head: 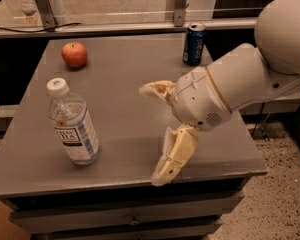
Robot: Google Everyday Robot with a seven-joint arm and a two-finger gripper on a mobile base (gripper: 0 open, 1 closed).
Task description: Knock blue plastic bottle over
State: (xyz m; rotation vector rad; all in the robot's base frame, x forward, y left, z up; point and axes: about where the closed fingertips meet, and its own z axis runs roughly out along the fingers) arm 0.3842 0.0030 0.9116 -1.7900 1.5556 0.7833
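**tomk:** ok so where's everything sitting? I've got the water bottle (72,121) at the left-centre of the frame, standing upright on the grey table (120,69), near the front-left corner; white cap on top; striped label with dark print I can't read at all

**rae_b:** yep; the claw (150,134) is mid-frame, lower half, to the right of the bottle and clearly apart from it, no contact; its two cream fingers (175,151) are spread wide with nothing between them; one points left, about level with the bottle's cap in the picture; the other angles down toward the table's front edge; can't tell whether that lower tip touches the tabletop or hangs just above it

**tomk:** the upper finger's root is tucked behind the fat white wrist, so part of it is hidden; the arm (270,54) fills the right side and gets cut off at the top-right edge

**rae_b:** rest of the table: red apple (74,54) upper left; dark blue soda can (194,44) at the back edge, upper centre-right, lettering I can't make out; both well apart from the bottle; under the tabletop there's a drawer (130,216) front, its bottom chopped by the frame; something pale at the far left edge is cut off too, no idea what it is
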